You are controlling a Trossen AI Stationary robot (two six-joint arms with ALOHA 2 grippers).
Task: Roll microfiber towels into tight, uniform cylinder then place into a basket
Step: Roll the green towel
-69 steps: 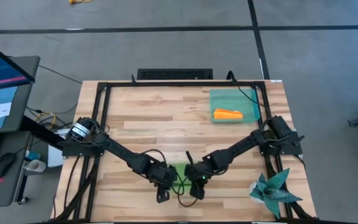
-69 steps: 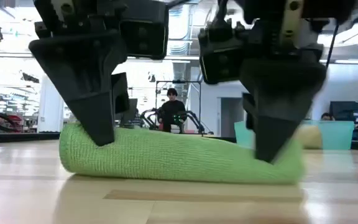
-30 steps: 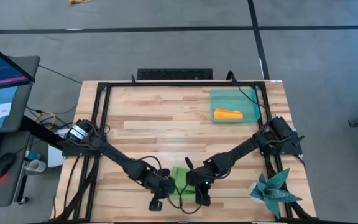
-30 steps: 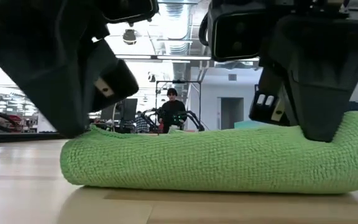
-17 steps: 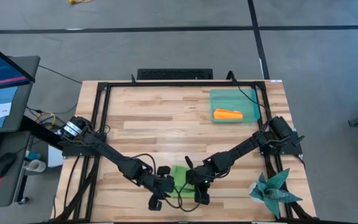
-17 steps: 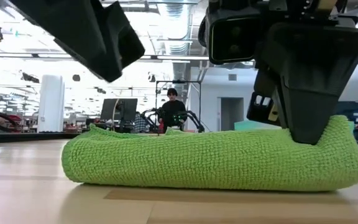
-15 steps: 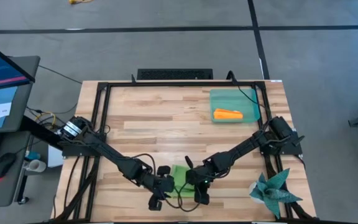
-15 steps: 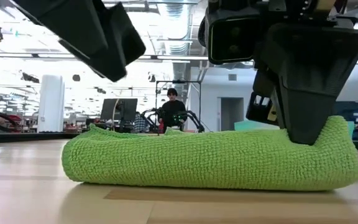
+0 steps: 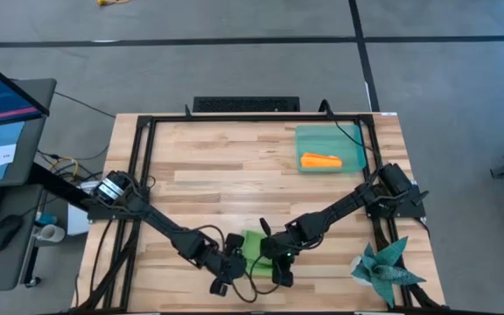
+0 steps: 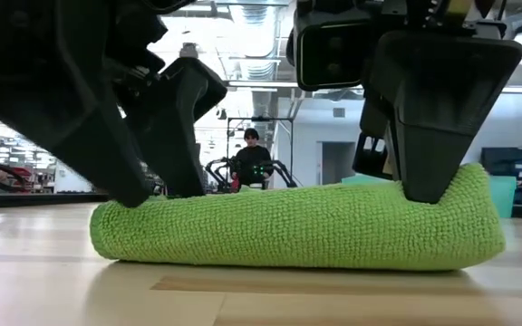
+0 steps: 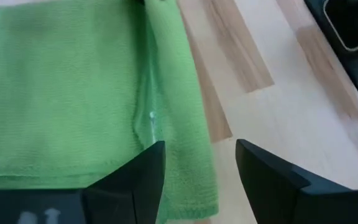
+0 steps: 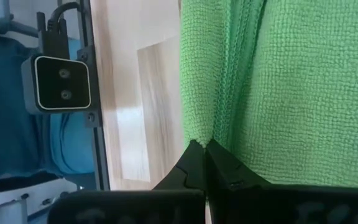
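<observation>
The lime green towel lies rolled up near the table's front edge. My left gripper is open at the roll's left end, one finger on the near side and one on the far side; in its wrist view the towel's edge shows between the fingers. My right gripper is shut on top of the roll's right end. The teal basket stands at the far right with the rolled orange towel lying in it. My left gripper's fingers stand astride the roll's left end, pointing down; whether they touch the cloth I cannot tell. My right gripper holds the towel's rolled edge pinched between its shut fingertips, near the right end. The roll is higher there and lies on the table.
A dark teal spiky plant stands at the near right corner. Black frame rails run along the table's sides. The wood between the roll and the basket is bare. A person sits far off in the room.
My left gripper has let go of the roll's left end, lifted off it, opened, and come down again astride that end. The roll has stayed on the table under my right gripper.
</observation>
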